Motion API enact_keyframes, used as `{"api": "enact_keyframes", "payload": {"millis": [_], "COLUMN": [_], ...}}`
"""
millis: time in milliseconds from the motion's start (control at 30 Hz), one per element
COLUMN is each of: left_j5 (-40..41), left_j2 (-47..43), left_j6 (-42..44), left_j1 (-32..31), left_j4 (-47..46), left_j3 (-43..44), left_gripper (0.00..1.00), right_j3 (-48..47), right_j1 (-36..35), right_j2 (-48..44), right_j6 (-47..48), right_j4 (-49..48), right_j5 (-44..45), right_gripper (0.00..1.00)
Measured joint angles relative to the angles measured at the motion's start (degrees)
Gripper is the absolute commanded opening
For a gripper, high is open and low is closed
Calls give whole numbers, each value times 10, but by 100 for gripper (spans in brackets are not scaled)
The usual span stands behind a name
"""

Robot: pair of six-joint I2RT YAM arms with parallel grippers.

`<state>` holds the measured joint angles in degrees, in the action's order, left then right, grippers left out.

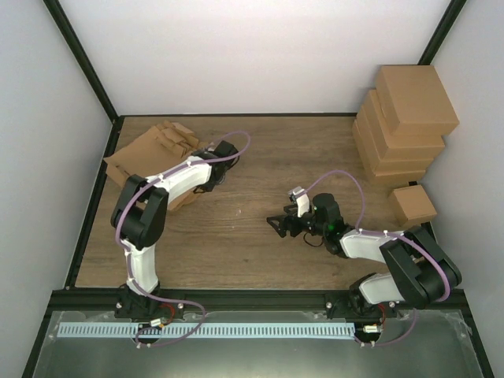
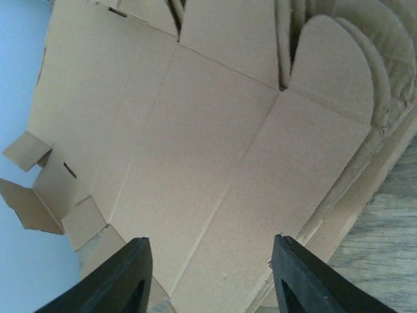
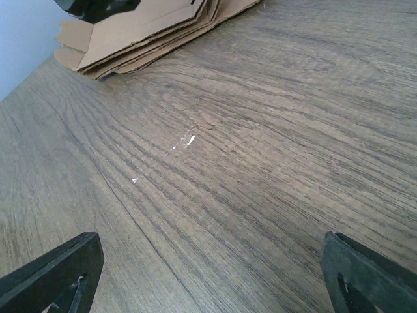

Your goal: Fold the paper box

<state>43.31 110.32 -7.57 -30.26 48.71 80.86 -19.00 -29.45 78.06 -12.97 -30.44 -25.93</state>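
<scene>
Top external: wood worktop [image 1: 260, 165], with a stack of folded boxes [image 1: 405, 118] at the far right corner. Pile of flat box blanks [image 1: 142, 153] sits far left, left arm [image 1: 185, 177] reaching over it. Left wrist: left fingers [image 2: 124, 280] apart, nothing pinched between them. Top blank [image 2: 215, 150] fills the view just past the tips; can't tell if they touch it. Right wrist: right fingers [image 3: 58, 274] spread wide over bare worktop, holding nothing, blank pile well apart at upper left.
</scene>
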Motion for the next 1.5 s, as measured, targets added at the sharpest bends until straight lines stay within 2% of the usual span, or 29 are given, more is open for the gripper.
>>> {"api": "enact_keyframes", "payload": {"millis": [500, 733, 1133, 1500], "left_j5": [-2, 1, 23, 60], "left_j2": [79, 86, 86, 86], "left_j6": [12, 12, 4, -13], "left_j1": [0, 0, 0, 1], "left_j4": [1, 3, 11, 18], "left_j3": [20, 23, 31, 42], "left_gripper": [54, 54, 46, 43], "right_j3": [0, 0, 0, 0], "right_j1": [0, 0, 0, 0], "right_j2": [0, 0, 0, 0], "right_j6": [0, 0, 0, 0], "right_j4": [0, 0, 0, 0], "right_j5": [0, 0, 0, 0], "right_gripper": [94, 94, 94, 94]}}
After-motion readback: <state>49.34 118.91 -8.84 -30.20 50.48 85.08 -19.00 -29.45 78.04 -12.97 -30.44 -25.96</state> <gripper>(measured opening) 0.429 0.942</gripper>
